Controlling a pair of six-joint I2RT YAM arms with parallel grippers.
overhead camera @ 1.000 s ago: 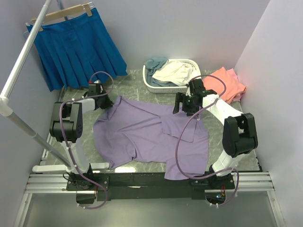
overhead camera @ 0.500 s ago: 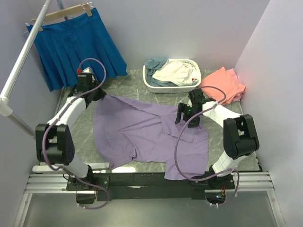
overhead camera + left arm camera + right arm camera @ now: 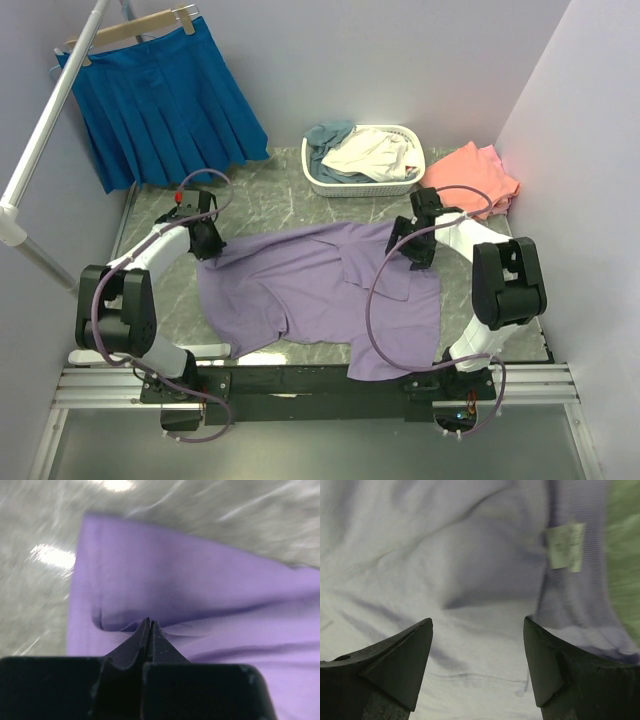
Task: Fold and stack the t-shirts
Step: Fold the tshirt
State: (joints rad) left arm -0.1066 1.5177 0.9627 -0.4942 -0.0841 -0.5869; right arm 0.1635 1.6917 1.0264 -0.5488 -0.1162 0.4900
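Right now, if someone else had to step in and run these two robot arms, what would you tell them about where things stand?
Left gripper: shut, pinching a fold of the large lavender-purple cloth t-shirt near its left edge.
Right gripper: open, holding nothing, over the same shirt by its white neck label.
Coral-pink t-shirts: piled at the table's far right.
Cream-white t-shirt and grey-blue t-shirt: in the white plastic lattice basket.
Done: purple shirt spread out, rumpled.
Left: fold it, fold the basket shirts, stack everything.
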